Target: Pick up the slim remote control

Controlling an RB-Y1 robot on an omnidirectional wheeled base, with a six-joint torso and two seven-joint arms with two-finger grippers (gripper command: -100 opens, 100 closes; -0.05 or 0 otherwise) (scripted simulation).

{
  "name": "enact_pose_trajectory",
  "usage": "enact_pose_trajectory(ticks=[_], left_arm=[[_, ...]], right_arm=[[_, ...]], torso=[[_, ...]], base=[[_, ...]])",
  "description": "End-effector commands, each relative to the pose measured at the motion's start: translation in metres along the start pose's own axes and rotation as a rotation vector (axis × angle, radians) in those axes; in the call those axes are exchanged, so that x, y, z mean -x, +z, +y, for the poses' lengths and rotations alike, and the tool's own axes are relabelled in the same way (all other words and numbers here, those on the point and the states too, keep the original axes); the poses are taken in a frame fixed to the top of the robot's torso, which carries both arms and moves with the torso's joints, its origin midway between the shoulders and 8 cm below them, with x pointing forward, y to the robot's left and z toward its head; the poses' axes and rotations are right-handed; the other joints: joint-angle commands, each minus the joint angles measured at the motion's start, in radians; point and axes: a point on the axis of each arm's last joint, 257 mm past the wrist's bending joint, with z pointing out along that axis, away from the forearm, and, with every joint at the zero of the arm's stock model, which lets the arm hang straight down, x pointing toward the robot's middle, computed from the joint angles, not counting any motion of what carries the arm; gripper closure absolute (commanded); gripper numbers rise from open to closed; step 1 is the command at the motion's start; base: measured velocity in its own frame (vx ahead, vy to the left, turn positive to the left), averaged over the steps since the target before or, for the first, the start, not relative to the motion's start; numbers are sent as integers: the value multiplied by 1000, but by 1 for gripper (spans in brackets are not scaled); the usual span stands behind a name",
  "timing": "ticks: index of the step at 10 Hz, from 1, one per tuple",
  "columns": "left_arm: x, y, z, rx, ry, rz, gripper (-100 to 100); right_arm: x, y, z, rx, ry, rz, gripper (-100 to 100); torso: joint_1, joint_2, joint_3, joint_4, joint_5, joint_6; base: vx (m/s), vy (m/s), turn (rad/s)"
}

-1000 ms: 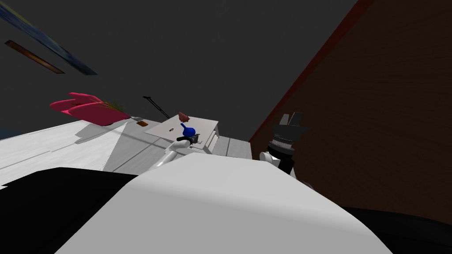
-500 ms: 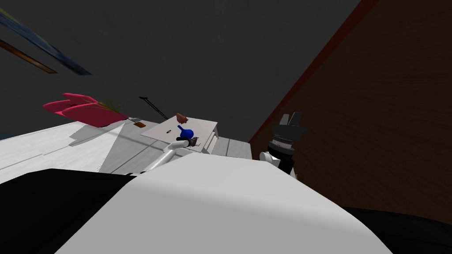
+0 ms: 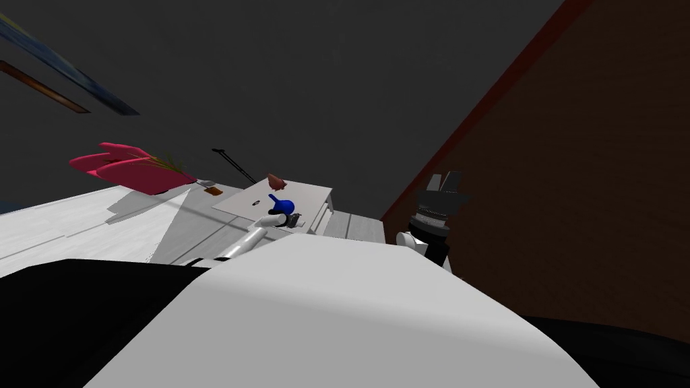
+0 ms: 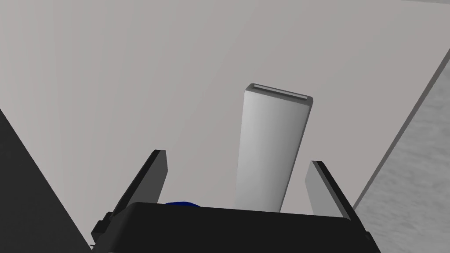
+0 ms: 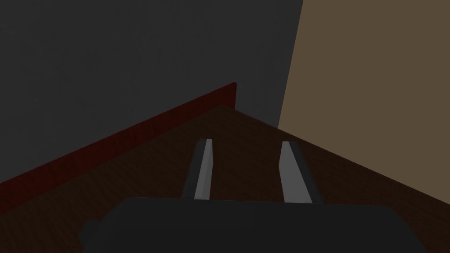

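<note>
No text, label, brand, number or sign can be read anywhere. The slim remote control (image 4: 272,149), seen close up, shows a plain grey face with one thin strip at its far end and no legible marking. The framed pictures (image 3: 67,71) on the far left wall are seen at too steep a slant to tell whether they carry any writing

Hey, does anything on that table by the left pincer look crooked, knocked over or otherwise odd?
Nothing stands out. The slim grey rectangular remote lies flat and whole on the pale grey tabletop, inside the open left pincer, which is not touching it.
</note>
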Motion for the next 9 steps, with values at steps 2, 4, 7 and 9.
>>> enact_pose_trajectory(ticks=[2, 4, 7, 9], left_arm=[[4, 1, 21, 82, 17, 25, -100], [7, 3, 38, 133, 19, 36, -100], [9, 2, 71, 242, 43, 75, -100], [9, 2, 88, 296, 59, 97, -100]], right_arm=[[0, 0, 0, 0, 0, 0, 0], [0, 0, 0, 0, 0, 0, 0], [0, 0, 0, 0, 0, 0, 0], [0, 0, 0, 0, 0, 0, 0]], torso=[[0, 1, 0, 0, 0, 0], [0, 3, 1, 0, 0, 0], [2, -1, -1, 0, 1, 0], [1, -1, -1, 0, 0, 0]], base=[[89, 12, 18], [66, 6, 32], [133, 30, 74], [138, 29, 77]])
